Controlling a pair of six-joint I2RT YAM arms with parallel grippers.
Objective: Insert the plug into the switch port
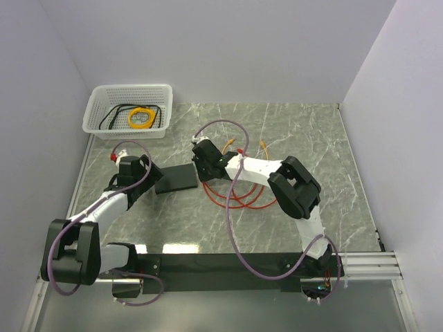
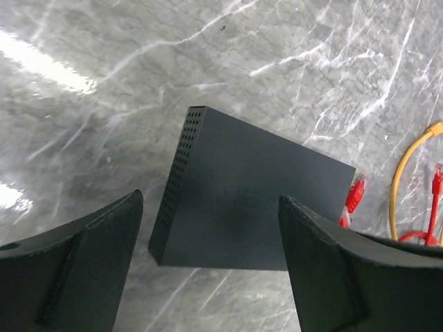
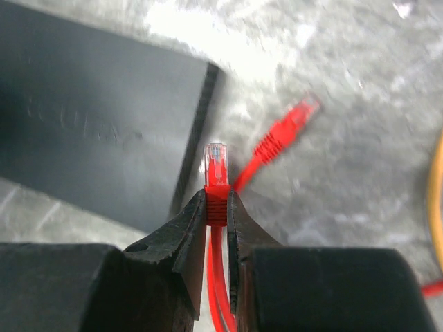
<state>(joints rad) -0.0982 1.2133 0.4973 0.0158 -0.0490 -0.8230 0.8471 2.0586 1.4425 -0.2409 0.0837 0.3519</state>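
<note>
The flat black box (image 1: 178, 178) lies on the marble table between my two grippers. My right gripper (image 3: 217, 200) is shut on the red boot of the plug (image 3: 217, 169). The plug's clear tip points up beside the box's dark end face (image 3: 196, 135). No socket can be made out on that face. In the top view the right gripper (image 1: 205, 170) is at the box's right end. My left gripper (image 2: 211, 204) is open and empty, its fingers (image 2: 83, 270) astride the box (image 2: 256, 194) just above it. The box's perforated side (image 2: 176, 176) faces the left wrist view.
A second red connector (image 3: 289, 124) lies loose on the table beyond the held plug. Red cord loops (image 1: 239, 197) lie under the right arm. An orange-yellow cord (image 2: 405, 180) lies to the right. A white mesh basket (image 1: 111, 128) with coiled cords stands at the back left.
</note>
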